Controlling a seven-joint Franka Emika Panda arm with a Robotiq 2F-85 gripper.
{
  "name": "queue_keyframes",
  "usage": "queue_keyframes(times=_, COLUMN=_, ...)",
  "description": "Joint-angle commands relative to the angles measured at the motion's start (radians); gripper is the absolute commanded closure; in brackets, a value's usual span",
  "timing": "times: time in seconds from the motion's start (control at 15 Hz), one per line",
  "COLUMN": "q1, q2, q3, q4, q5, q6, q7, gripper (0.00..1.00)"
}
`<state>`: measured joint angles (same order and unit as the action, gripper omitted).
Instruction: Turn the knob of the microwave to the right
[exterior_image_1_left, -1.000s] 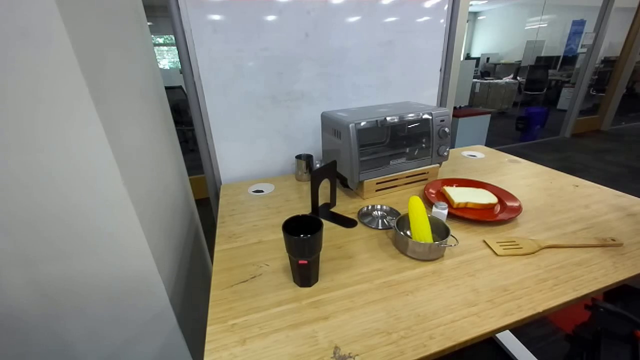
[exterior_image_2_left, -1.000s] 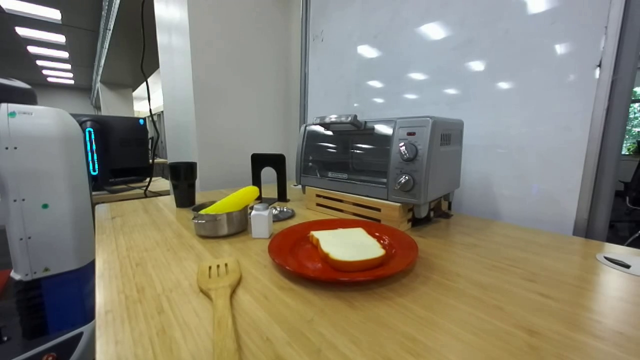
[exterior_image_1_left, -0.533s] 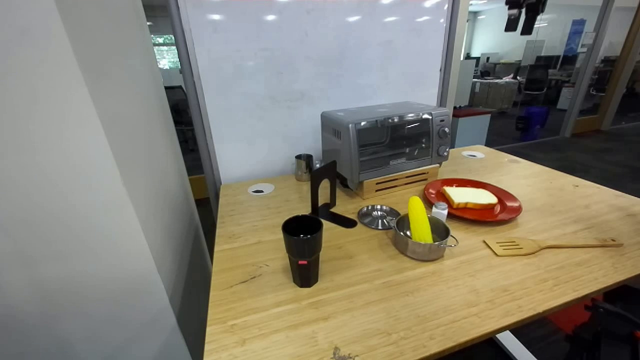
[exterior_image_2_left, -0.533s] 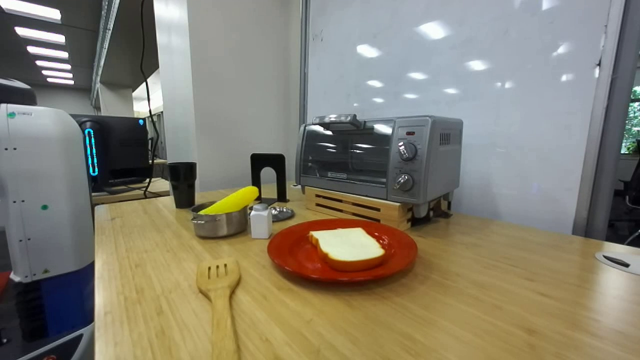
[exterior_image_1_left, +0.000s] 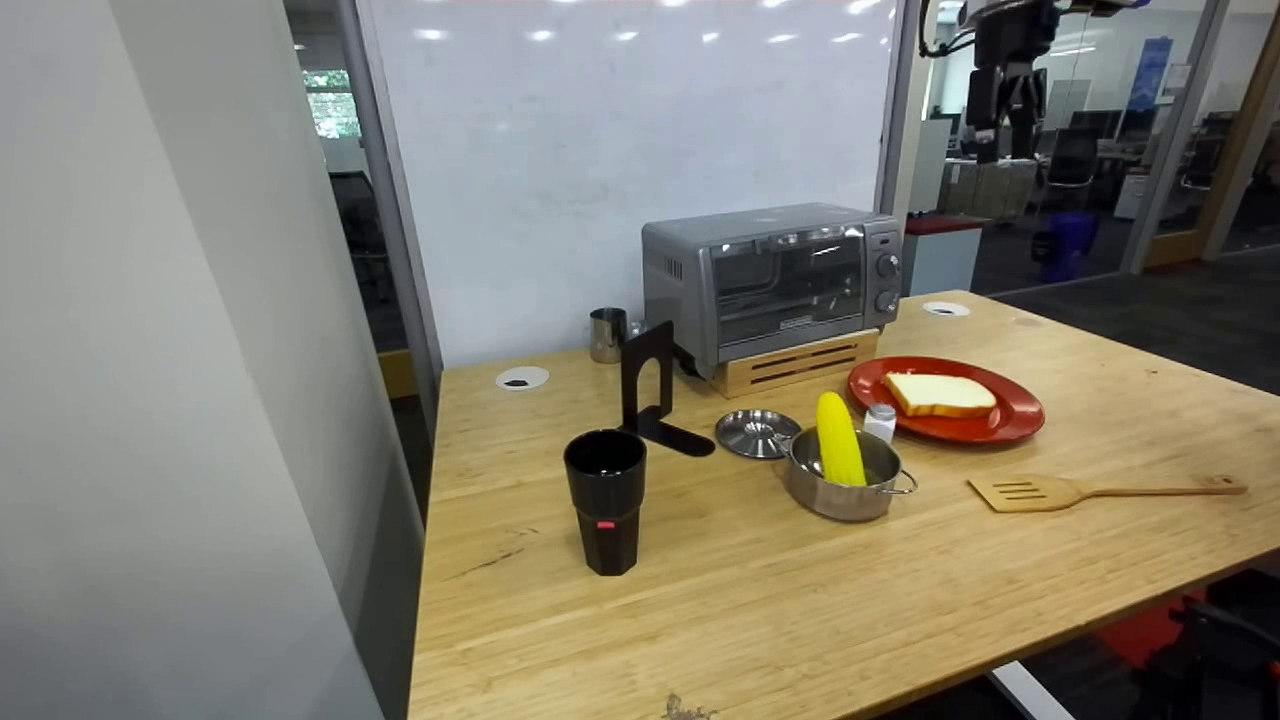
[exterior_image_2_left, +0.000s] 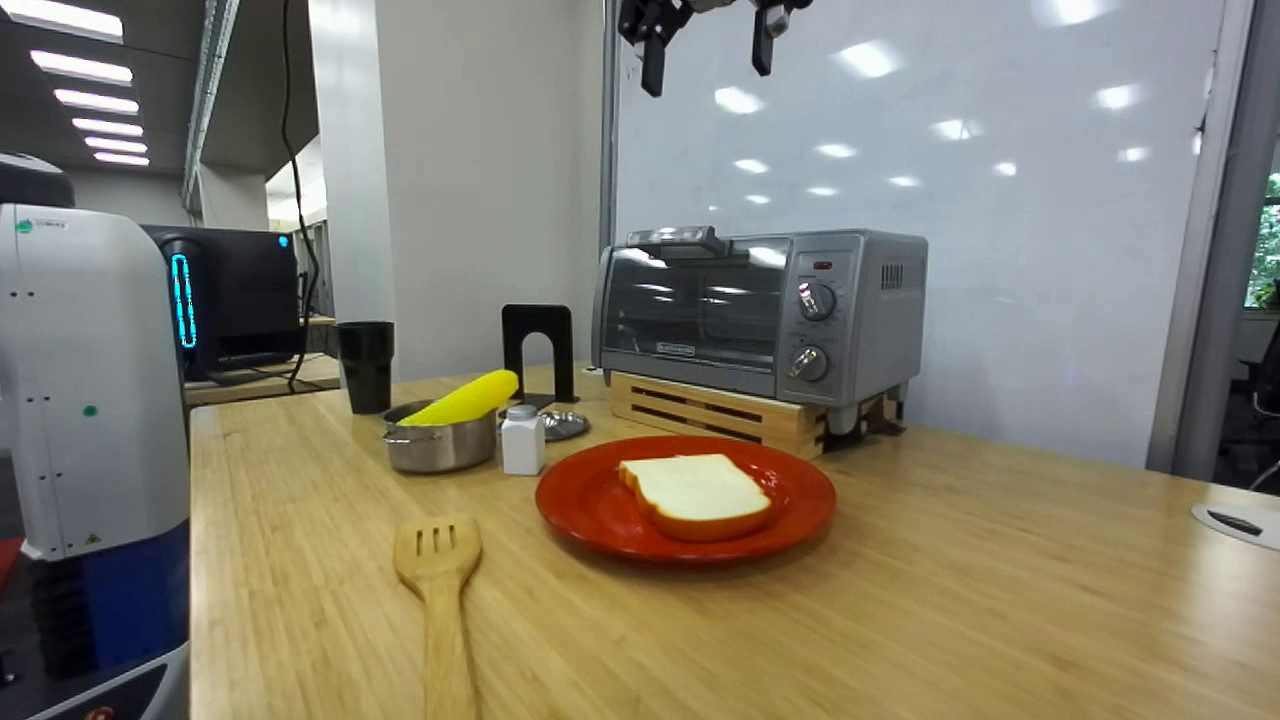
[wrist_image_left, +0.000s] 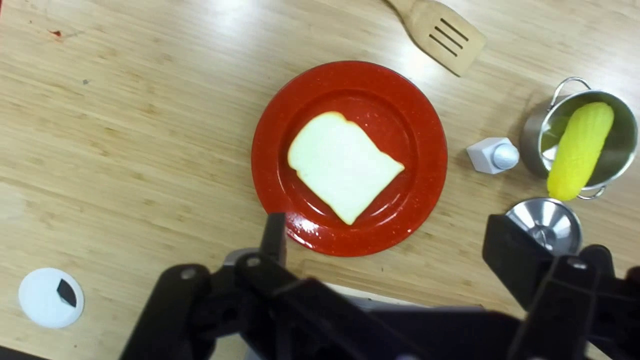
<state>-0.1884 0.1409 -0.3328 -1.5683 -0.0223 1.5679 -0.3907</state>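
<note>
Gripper (exterior_image_2_left: 708, 78) hanging in mid-air at the top of both exterior views, its two fingers (exterior_image_2_left: 653, 70) spread wide apart and pointing down. It is higher than the microwave (exterior_image_2_left: 765, 315) and well apart from that oven's upper knob (exterior_image_2_left: 816, 301) and lower knob (exterior_image_2_left: 809, 363), which sit one above the other beside the closed, dark glass door (exterior_image_2_left: 690, 315). The boxy silver microwave rests on a slatted wooden stand (exterior_image_2_left: 715, 410) on the table (exterior_image_2_left: 950, 600), before a whiteboard (exterior_image_2_left: 1050, 280). Near the stand's front lies a red plate (exterior_image_2_left: 590, 505) with a slice of bread (exterior_image_2_left: 697, 490); the wrist view looks down on it. Near the plate stands a white shaker (exterior_image_2_left: 523, 445), then a metal pot (exterior_image_2_left: 445, 450) with a yellow oblong object (exterior_image_2_left: 465, 400) leaning past its rim. A metal lid (wrist_image_left: 552, 225) lies just beside the pot, and a wooden spatula (exterior_image_2_left: 440, 570) lies flat near the plate. Farther off are an upright black bookend (exterior_image_1_left: 630, 385), a small silver cup (exterior_image_1_left: 608, 335) by the microwave and a tall black tumbler (exterior_image_1_left: 606, 500).
</note>
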Motion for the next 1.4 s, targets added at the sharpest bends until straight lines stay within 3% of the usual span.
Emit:
queue_keyframes(times=0.0, q1=-0.042, q2=0.059, q3=0.039, q4=0.014, q5=-0.079, q6=0.010, q7=0.003, gripper=0.00)
queue_keyframes(times=0.2, q1=-0.038, q2=0.079, q3=0.052, q4=-0.014, q5=-0.190, q6=0.060, q7=0.025, gripper=0.00)
queue_keyframes(times=0.53, q1=-0.027, q2=0.076, q3=0.083, q4=-0.102, q5=-0.246, q6=0.313, q7=0.131, gripper=0.00)
queue_keyframes(times=0.6, q1=-0.038, q2=0.092, q3=0.082, q4=-0.053, q5=-0.237, q6=0.234, q7=0.089, gripper=0.00)
queue_keyframes(times=1.33, q1=-0.047, q2=0.123, q3=0.083, q4=-0.043, q5=-0.248, q6=0.285, q7=0.093, gripper=0.00)
